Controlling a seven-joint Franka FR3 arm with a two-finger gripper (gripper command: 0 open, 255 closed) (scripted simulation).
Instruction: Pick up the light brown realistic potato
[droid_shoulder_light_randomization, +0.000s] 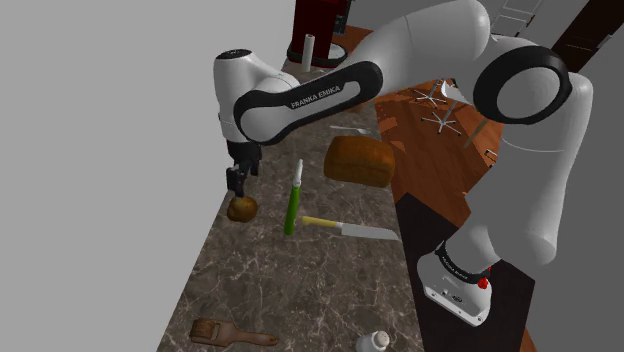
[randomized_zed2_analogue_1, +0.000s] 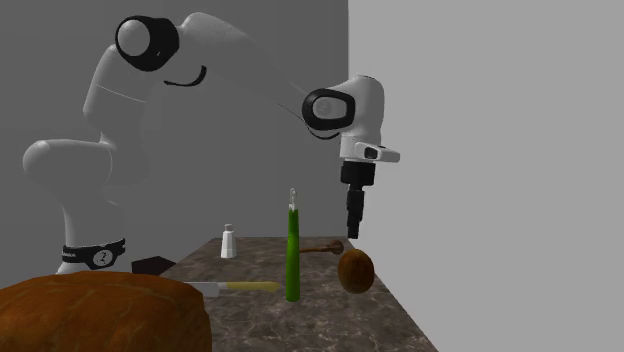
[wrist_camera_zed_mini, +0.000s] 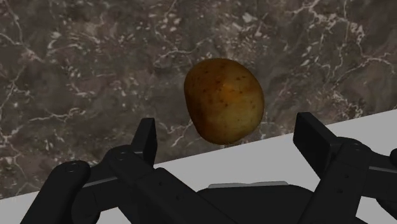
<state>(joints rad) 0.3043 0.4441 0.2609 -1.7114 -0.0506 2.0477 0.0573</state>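
Gripper (droid_shoulder_light_randomization: 238, 188) released, fingers wide apart, hovering just above potato (droid_shoulder_light_randomization: 242, 208), no contact. Potato at countertop (droid_shoulder_light_randomization: 320, 290) edge by grey wall (droid_shoulder_light_randomization: 100, 150).

You've got open marble counter (droid_shoulder_light_randomization: 250, 270) around the potato (droid_shoulder_light_randomization: 242, 208); grey wall (droid_shoulder_light_randomization: 100, 150) crowds the shoulder view's left, green-handled utensil (droid_shoulder_light_randomization: 291, 210) stands near its right.

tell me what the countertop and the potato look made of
Countertop: probably marble or a similar stone, dark grey-brown with branching white veins; whether it is glossy is hard to tell. Potato: looks like natural potato skin, matte golden-brown with fine dark speckles.
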